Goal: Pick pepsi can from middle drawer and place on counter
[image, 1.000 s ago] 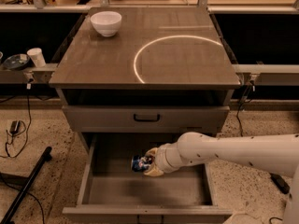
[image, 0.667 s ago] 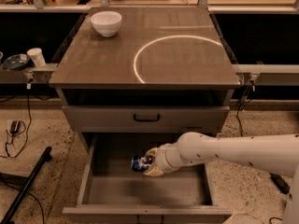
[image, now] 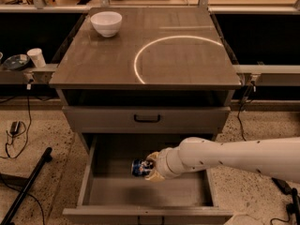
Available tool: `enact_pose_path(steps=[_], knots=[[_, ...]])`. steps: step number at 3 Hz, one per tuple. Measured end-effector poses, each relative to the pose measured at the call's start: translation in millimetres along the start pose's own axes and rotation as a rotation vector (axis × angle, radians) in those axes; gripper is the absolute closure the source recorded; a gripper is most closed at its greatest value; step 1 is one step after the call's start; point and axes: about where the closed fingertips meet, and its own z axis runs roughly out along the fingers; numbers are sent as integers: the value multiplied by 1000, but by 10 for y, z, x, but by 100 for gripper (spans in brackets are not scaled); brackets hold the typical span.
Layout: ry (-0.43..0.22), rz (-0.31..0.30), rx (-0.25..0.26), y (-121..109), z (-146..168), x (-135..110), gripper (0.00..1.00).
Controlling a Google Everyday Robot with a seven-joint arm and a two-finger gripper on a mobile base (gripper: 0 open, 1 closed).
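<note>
The pepsi can (image: 138, 167), dark blue with white marks, is inside the open middle drawer (image: 112, 191), a little left of its centre. My gripper (image: 149, 166) reaches in from the right at the end of the white arm (image: 234, 157) and is right against the can's right side. Whether the can rests on the drawer floor or is lifted cannot be told. The counter (image: 187, 64) is the glossy grey-brown top above, with a bright curved light reflection.
A white bowl (image: 106, 23) stands at the counter's back left. The closed drawer front with a black bar handle (image: 147, 119) sits just above the open drawer. A white cup (image: 36, 57) stands on a side rail at left. Cables and a black pole lie on the speckled floor.
</note>
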Motion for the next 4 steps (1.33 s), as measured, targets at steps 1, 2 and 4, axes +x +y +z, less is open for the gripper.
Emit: enact_pose_path(steps=[1, 2, 4], knots=[[14, 9, 13, 22, -180, -56, 100], [9, 17, 18, 28, -186, -65, 100], [-34, -15, 61, -269, -680, -466, 100]])
